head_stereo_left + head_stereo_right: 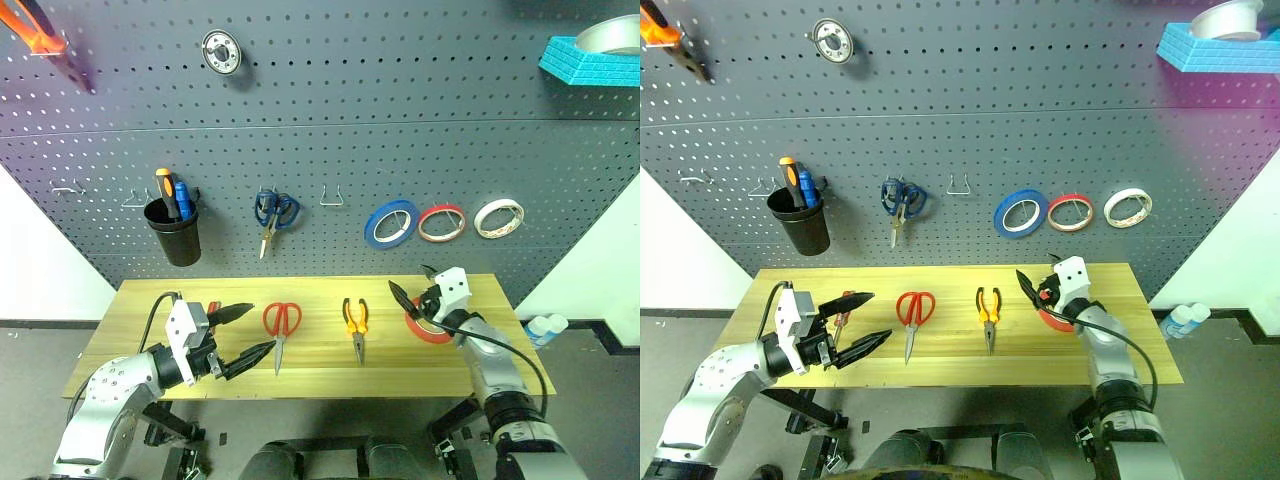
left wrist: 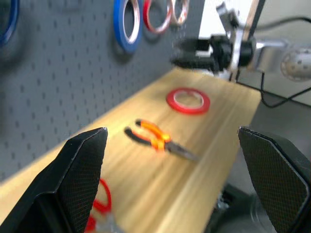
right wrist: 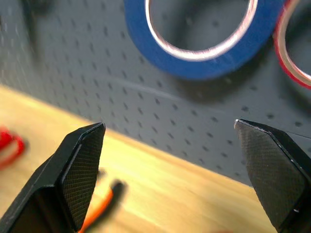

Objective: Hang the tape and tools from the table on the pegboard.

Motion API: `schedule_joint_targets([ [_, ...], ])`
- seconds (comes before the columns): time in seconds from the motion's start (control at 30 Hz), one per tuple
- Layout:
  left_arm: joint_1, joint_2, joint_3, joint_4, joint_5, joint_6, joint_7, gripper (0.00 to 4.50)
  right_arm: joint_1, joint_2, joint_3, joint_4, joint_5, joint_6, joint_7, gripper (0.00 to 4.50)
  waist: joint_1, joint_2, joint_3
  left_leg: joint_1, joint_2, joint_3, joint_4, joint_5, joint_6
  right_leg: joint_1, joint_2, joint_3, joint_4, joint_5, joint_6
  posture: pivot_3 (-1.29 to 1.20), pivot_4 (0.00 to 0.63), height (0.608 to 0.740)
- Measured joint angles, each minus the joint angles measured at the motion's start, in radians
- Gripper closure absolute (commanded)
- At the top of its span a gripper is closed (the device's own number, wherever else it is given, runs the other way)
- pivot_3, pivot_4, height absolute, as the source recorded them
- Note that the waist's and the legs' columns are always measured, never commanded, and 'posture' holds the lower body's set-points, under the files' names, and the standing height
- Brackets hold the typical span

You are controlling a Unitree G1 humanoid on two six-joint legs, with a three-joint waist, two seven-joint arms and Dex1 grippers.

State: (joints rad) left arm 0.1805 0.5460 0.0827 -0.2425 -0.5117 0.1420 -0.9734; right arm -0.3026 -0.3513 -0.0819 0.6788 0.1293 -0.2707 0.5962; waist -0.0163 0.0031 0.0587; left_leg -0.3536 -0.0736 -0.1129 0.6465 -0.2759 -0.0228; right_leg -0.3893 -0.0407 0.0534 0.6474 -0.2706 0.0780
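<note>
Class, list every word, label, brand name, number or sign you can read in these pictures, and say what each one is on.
None can be read. The pegboard, the table, the hanging tape rolls, the black cup and the tools on the table show no legible text.

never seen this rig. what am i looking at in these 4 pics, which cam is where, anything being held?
It is a two-armed humanoid robot facing a wooden table and a dark pegboard.

The two wide pictures come from a stereo camera on its head. The two close ones come from wrist cameras, each looking out between that gripper's two black fingers.

On the table lie a red-handled screwdriver, red scissors, orange-and-black pliers and a red tape roll.

The left gripper and right gripper are both open and hold nothing. The right one hovers near the tape roll; the left one is near the screwdriver.

Blue scissors and three tape rolls already hang on the board.
</note>
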Motion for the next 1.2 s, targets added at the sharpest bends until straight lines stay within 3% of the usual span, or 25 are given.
schedule_joint_targets([
  [0.17,-0.021,-0.001,0.003,-0.038,-0.023,0.058,0.036,0.02,-0.037,-0.068,0.010,0.086,-0.041,0.047,0.016,0.00,0.001,0.000,0.000,0.000,0.000,0.000,0.000,0.000,0.000,0.000,0.000,0.000,0.000,0.000,0.000,0.01,0.015,0.740],
  [0.57,-0.041,0.002,0.023,-0.099,-0.079,0.154,0.074,0.02,-0.111,-0.100,0.105,0.222,-0.150,0.158,0.050,0.00,0.002,0.000,0.001,0.000,0.000,0.000,0.000,0.000,0.000,0.000,0.000,0.000,0.000,0.000,0.000,0.01,0.030,0.740],
  [1.0,-0.004,-0.009,0.024,-0.100,-0.077,0.125,0.078,0.02,-0.197,-0.100,0.167,0.366,-0.226,0.329,0.057,0.00,0.003,0.000,0.006,0.000,0.000,0.000,0.000,0.000,0.000,0.000,0.000,0.000,-0.001,0.000,0.000,0.03,0.045,0.740],
  [1.2,0.013,-0.019,0.028,-0.005,-0.058,0.045,0.038,0.02,-0.227,-0.101,0.184,0.396,-0.263,0.367,0.031,0.00,0.003,0.001,0.008,-0.001,0.000,0.000,0.000,0.000,0.000,0.000,0.000,0.000,-0.001,0.000,-0.001,0.03,0.045,0.740],
])
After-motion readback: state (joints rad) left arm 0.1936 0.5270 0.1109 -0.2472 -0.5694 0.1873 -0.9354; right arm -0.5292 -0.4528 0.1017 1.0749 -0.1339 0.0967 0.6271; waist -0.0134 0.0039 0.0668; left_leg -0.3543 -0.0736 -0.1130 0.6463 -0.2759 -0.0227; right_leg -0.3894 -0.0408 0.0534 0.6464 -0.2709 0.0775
